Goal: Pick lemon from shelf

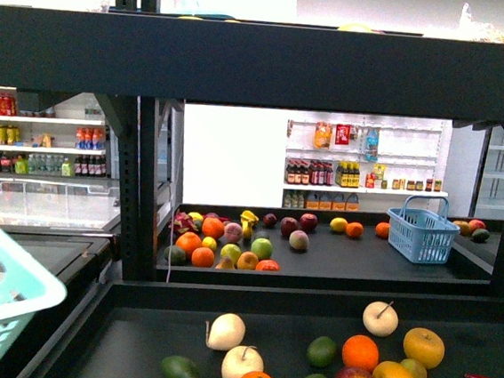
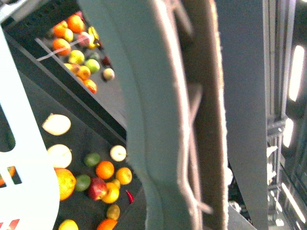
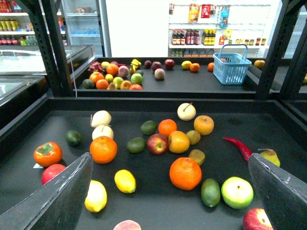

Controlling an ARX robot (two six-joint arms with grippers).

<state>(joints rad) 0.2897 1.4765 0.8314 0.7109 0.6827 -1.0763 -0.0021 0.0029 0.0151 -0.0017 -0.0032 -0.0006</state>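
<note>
Well, the lemon point(image 3: 124, 181) lies on the black floor of the shelf point(image 3: 144, 104), on the level closest to the robot. It is bright yellow and egg-shaped, with one small pointy end. A bigger, paler yellow fruit point(image 3: 96, 195) lies just beside it. An orange point(image 3: 103, 149) sits near it, further back, and a second orange point(image 3: 185, 172) sits on its other side. The right gripper point(image 3: 169, 158) hangs over that level with its jaws spread wide and nothing in them. The lemon is off to one side of the gap between the jaws, not in the middle. The left gripper point(image 2: 184, 120) is a big blur in its own camera, so I cannot tell if its jaws are apart or together. I think the lemon is light and firm, so a squeeze should not hurt it. Its skin looks smooth, so it could slip or roll away. The best place to hold it is probably across its fat middle, not by its ends.
</note>
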